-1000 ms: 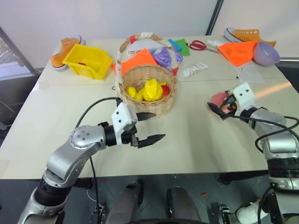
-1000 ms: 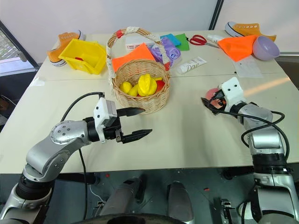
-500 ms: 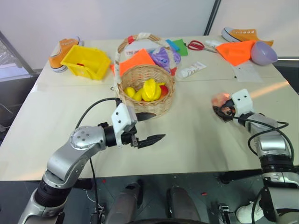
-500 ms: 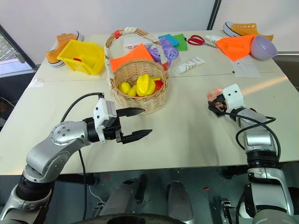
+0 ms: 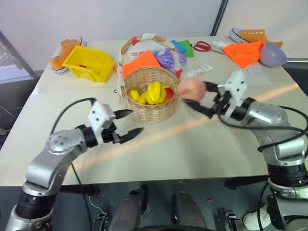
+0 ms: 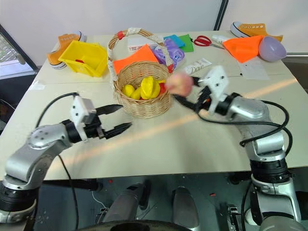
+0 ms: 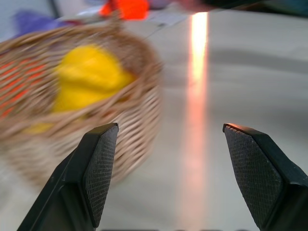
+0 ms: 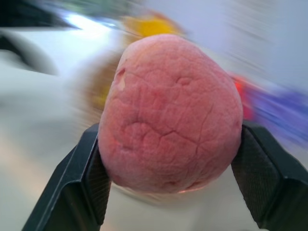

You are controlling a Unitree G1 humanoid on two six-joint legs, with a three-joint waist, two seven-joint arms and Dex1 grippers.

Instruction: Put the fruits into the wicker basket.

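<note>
The wicker basket (image 5: pixel 150 109) stands mid-table with several yellow fruits (image 5: pixel 155 92) and a red-orange fruit (image 5: pixel 169 93) inside. My right gripper (image 5: pixel 195 96) is shut on the pink-orange peach (image 6: pixel 181 83) and holds it in the air just right of the basket's rim. In the right wrist view the peach (image 8: pixel 171 113) sits between both black pads (image 8: pixel 91 178). My left gripper (image 5: pixel 135 121) hovers open and empty in front of the basket, to its left. In the left wrist view its fingers (image 7: pixel 98 168) frame mostly bare table.
At the back left are a yellow bin (image 5: pixel 91 62) and an orange shoe (image 5: pixel 65 50). Behind the basket lie an orange cloth (image 5: pixel 142 61), a purple bag (image 5: pixel 169 58) and a white tube (image 5: pixel 199 71). Scissors (image 5: pixel 203 46), another orange cloth (image 5: pixel 245 52), a purple bowl (image 5: pixel 273 53) and a shoe (image 5: pixel 250 34) lie back right.
My right gripper closed on the peach, lifted it off the table at the right and swung it left to the basket's side. My left gripper drew away to the left, still open.
</note>
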